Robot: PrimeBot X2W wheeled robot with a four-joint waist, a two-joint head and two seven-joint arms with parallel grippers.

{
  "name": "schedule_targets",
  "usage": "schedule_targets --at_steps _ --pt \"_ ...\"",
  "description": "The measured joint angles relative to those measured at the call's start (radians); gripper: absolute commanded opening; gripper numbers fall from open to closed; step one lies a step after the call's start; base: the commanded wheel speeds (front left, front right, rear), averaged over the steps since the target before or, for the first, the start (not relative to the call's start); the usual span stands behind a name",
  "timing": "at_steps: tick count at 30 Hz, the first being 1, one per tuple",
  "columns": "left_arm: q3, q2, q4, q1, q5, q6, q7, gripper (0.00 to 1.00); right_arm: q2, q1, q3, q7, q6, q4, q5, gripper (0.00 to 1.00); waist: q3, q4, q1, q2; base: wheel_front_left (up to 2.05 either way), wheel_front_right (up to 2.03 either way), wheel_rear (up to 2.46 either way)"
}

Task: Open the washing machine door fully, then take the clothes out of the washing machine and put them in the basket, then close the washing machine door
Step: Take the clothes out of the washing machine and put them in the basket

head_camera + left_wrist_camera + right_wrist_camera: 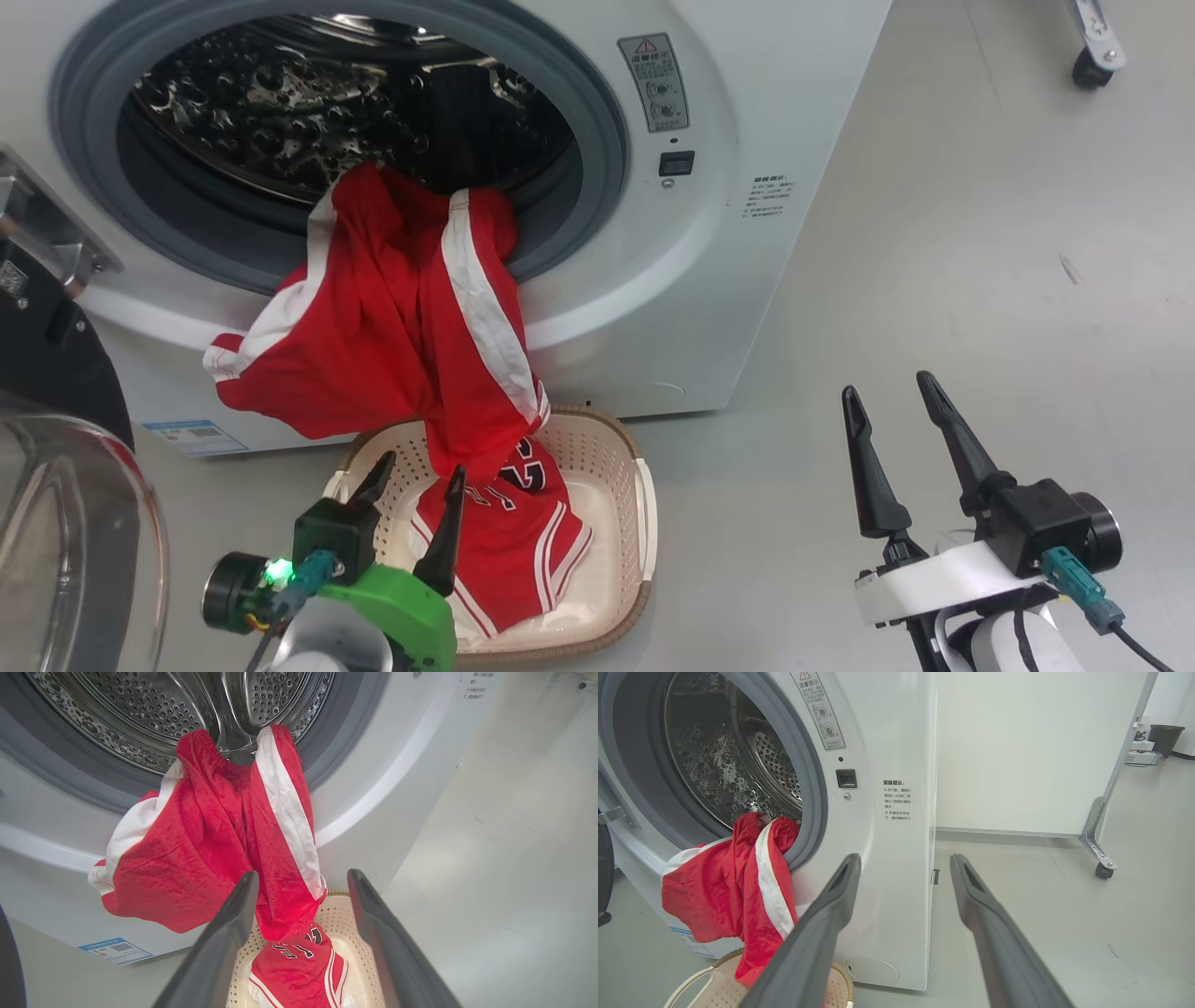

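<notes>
Left claw (pixel 420 471) hangs wide open and empty just above the basket (pixel 646 523), probably lined up for a grab because the red clothes (pixel 392 327) trail into that basket from the washer (pixel 747 140) mouth above it.

One big white front-loading washing machine (pixel 747 280), with one large round black-rimmed glass door (pixel 65 373). Two red soft-fabric garments with white stripes: one pair of shorts (pixel 392 317) and one lettered jersey (pixel 504 551). One small cream perforated plastic basket (pixel 637 495). Two claws: left claw (pixel 422 465), right claw (pixel 887 385). One small blue label sticker (pixel 191 436).
</notes>
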Motion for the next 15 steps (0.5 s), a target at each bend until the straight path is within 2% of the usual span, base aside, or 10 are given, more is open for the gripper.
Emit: schedule_targets --at_steps 15 --pt "0.007 -0.018 0.304 -0.294 -0.045 -0.066 0.099 1.0 -0.001 -0.11 0.031 0.0 0.024 -0.016 -0.007 1.0 0.171 -0.066 0.0002 0.0 0.0 0.0 0.0"
